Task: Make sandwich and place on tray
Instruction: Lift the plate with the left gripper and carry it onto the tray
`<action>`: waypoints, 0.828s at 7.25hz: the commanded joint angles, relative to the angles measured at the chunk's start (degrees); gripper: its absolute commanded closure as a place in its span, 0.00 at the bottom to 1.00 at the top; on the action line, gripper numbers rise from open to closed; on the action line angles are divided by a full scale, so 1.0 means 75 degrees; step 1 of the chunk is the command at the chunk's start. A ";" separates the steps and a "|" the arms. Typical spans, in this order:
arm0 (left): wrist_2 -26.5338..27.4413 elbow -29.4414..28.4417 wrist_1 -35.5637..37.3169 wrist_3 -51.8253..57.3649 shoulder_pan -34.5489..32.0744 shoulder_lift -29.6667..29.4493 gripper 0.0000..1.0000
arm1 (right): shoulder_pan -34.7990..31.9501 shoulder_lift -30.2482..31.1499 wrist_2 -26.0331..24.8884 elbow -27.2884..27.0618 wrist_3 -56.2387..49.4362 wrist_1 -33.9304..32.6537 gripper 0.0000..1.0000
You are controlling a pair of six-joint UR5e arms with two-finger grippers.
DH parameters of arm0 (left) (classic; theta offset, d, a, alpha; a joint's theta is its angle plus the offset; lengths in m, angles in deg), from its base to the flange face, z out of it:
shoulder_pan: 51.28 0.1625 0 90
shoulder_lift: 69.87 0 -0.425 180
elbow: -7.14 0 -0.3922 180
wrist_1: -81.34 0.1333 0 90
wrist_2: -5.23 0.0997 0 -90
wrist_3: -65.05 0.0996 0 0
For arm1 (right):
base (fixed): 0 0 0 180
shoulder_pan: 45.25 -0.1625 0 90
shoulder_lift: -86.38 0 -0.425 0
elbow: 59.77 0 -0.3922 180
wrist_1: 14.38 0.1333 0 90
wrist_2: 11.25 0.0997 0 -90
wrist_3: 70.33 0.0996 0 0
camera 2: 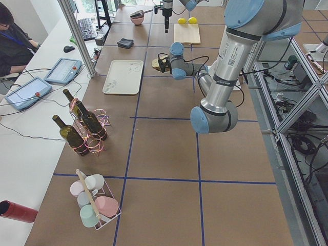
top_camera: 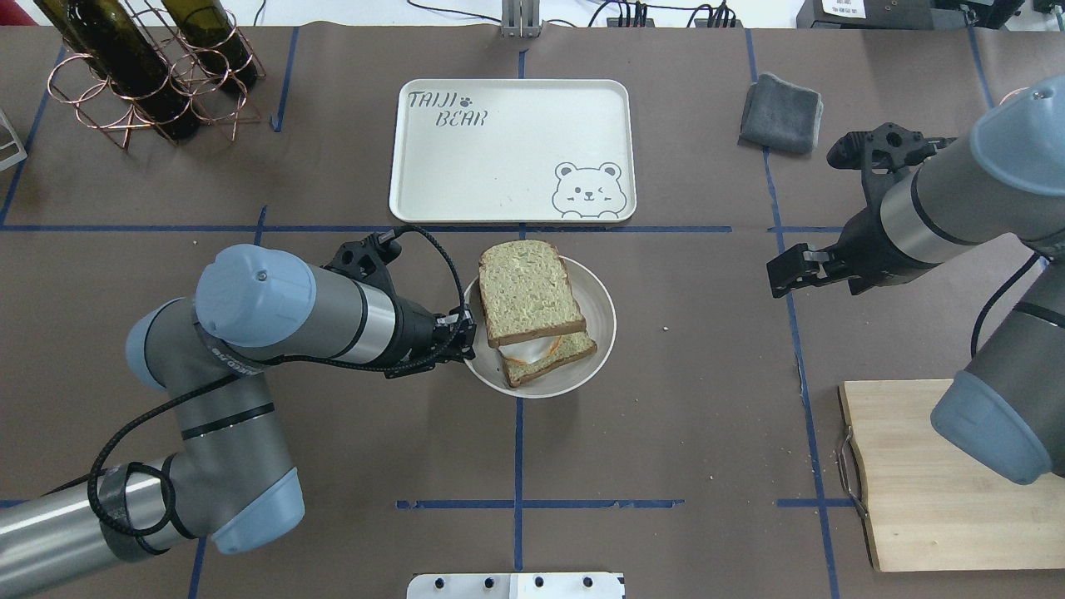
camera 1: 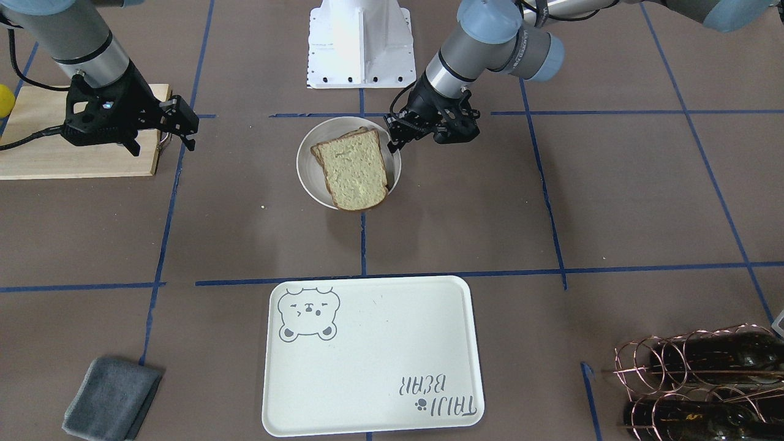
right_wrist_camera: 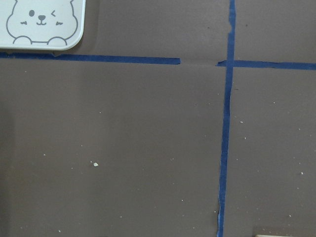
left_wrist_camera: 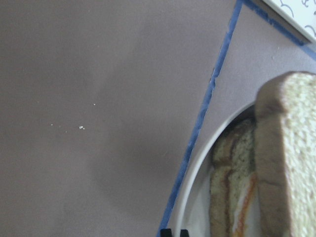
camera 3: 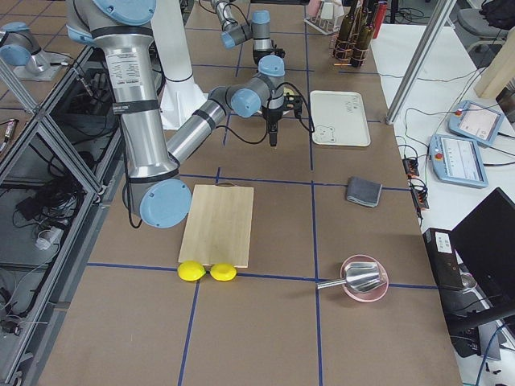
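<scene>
The sandwich (camera 1: 355, 168) (top_camera: 528, 291) lies in a small round white dish (camera 1: 302, 165) (top_camera: 601, 324) at the table's middle. Its top slice is shifted toward the tray and overhangs the rim. The white egg with an orange edge (top_camera: 539, 349) shows between the slices. My left gripper (camera 1: 392, 138) (top_camera: 468, 333) is shut on the dish's rim at the robot's left side; in the left wrist view its tips straddle the rim (left_wrist_camera: 197, 173) beside the sandwich (left_wrist_camera: 291, 163). The cream tray (camera 1: 380, 343) (top_camera: 499, 166) lies bare beyond the dish. My right gripper (camera 1: 177, 131) (top_camera: 782, 279) is open and empty, above the table.
A wooden cutting board (camera 1: 37, 141) (top_camera: 915, 474) lies under the right arm. A folded grey cloth (camera 1: 113, 398) (top_camera: 782, 112) lies beside the tray. A copper rack with wine bottles (camera 1: 704, 380) (top_camera: 141, 66) stands at the far left corner. The tray's bear corner (right_wrist_camera: 39, 24) shows in the right wrist view.
</scene>
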 commanded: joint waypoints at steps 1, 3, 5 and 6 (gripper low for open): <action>0.0004 -0.1233 -0.0495 -0.0437 -0.0594 -0.0507 1.00 | -0.0229 0.0584 0.0103 -0.0231 -0.0549 0.0007 0.00; 0.0039 -0.2441 -0.0786 -0.0765 -0.1051 -0.1200 1.00 | -0.0626 0.1251 0.0114 -0.0314 -0.1751 0.0007 0.00; 0.0528 -0.3868 -0.1687 -0.1116 -0.1193 -0.1762 1.00 | -0.1292 0.1815 0.0475 -0.0198 -0.3228 0.0007 0.00; 0.0555 -0.4282 -0.1854 -0.1303 -0.1263 -0.1939 1.00 | -0.1807 0.1979 0.0849 -0.0011 -0.3885 0.0007 0.00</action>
